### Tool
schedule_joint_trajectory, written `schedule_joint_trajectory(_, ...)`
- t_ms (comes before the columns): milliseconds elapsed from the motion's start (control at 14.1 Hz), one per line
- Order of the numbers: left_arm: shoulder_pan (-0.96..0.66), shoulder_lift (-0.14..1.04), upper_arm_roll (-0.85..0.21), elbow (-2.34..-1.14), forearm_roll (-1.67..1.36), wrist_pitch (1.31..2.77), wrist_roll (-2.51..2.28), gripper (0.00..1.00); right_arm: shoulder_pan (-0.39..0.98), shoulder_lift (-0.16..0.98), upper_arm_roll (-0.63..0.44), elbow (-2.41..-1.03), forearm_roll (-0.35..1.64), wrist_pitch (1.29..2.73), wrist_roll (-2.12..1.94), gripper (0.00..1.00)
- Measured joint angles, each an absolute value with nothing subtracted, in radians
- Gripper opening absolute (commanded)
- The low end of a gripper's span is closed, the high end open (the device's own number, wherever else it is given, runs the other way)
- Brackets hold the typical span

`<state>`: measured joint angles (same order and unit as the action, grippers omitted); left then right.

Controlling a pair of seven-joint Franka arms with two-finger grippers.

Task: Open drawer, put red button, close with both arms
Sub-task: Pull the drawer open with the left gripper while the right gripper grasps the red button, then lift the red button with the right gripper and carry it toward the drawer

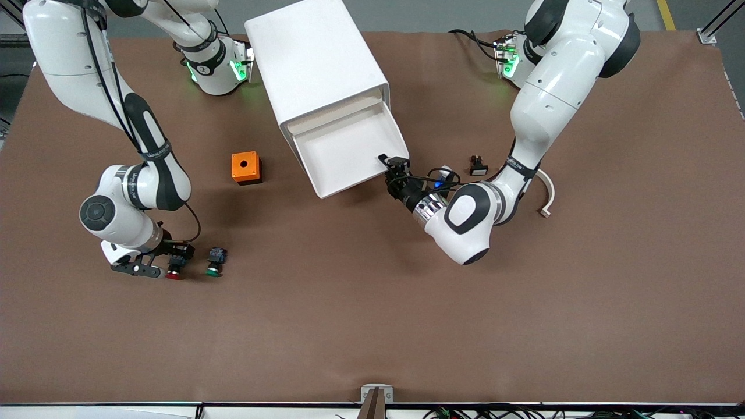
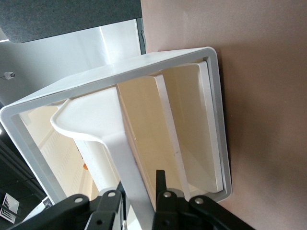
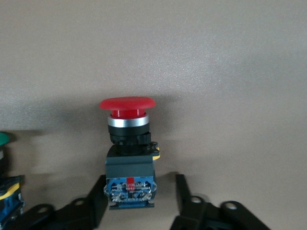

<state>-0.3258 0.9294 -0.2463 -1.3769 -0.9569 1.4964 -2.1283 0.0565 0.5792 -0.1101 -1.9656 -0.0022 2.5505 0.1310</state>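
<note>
Front view, nearest things: red button point(image 1: 173, 270) and green-capped button point(image 1: 214, 265) lay side by side on the bench point(image 1: 372, 326), nearest my camera, toward the right arm's end.
Front view, right end effector point(image 1: 166, 269): I had it low around the red button.
Front view, drawer point(image 1: 349, 152): it stood pulled out of the white cabinet point(image 1: 317, 64), nothing inside.
Front view, left end effector point(image 1: 394, 167): I saw it at the drawer's front corner.
Front view, other things: orange box point(image 1: 245, 167) sat between the right arm and the drawer.
Left wrist view: fingers point(image 2: 163, 191) straddled the drawer's front wall, opening to let go of it.
Right wrist view: fingers point(image 3: 96, 199) were spread to either side of the button's body, not yet squeezing.
Progress: opening looked done; grasping, placing and closing remained.
</note>
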Motion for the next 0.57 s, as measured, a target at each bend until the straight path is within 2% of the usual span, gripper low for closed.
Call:
schedule_joint_trajectory(71, -0.326, 0.929, -0.246, -1.376, -0.957, 1.500, -2.128, 0.98, 0.057, 0.579, -0.109, -1.965, 0.002, 2.550, 0.132, 0.03)
schedule_joint_trajectory(354, -0.324, 0.929, -0.246, -1.353, -0.960, 1.510, -2.128, 1.00, 0.058, 0.579, -0.100, -1.939, 0.073, 2.516, 0.134, 0.00)
schedule_joint_trajectory(567, -0.311, 0.929, -0.246, -1.317, -0.960, 1.513, -2.001, 1.00, 0.092, 0.534, -0.094, -1.858, 0.091, 2.312, 0.226, 0.00)
